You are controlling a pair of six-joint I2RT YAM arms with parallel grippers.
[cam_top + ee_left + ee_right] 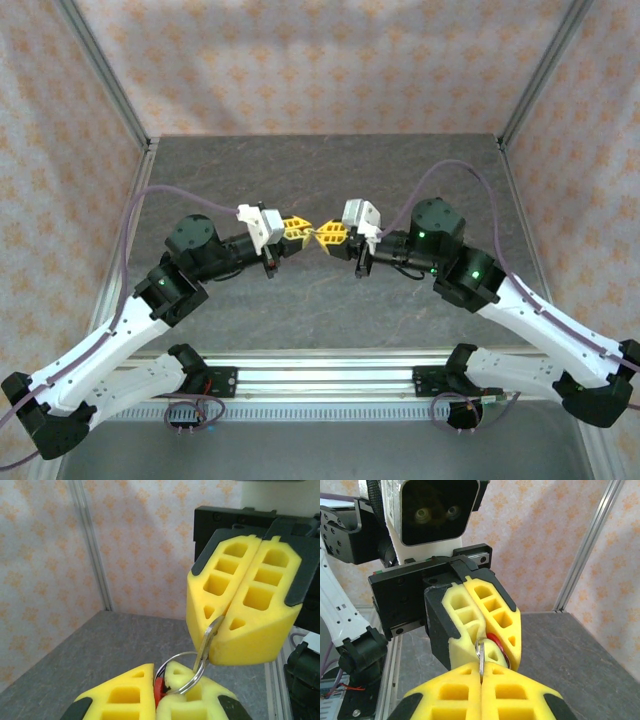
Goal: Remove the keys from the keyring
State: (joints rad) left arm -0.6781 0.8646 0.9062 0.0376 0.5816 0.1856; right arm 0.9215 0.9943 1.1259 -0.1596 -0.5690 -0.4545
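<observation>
Both grippers meet tip to tip above the middle of the table. My left gripper (303, 229) (159, 680) is shut on the keyring, a small red tag (160, 690) wedged between its yellow fingers, with a thin silver wire ring (194, 682) looping out of it. The key (204, 647) is threaded on that wire ring, and its flat silvery body is pinched edge-on in my right gripper (325, 236) (221, 624). In the right wrist view my right gripper (481, 666) is shut on the key (481, 658), facing the left gripper (489, 635) and the red tag (496, 641).
The dark grey table (320, 170) lies below both grippers, with patterned walls and aluminium corner posts (105, 75) around it. The arms' base rail (320, 380) runs along the near edge.
</observation>
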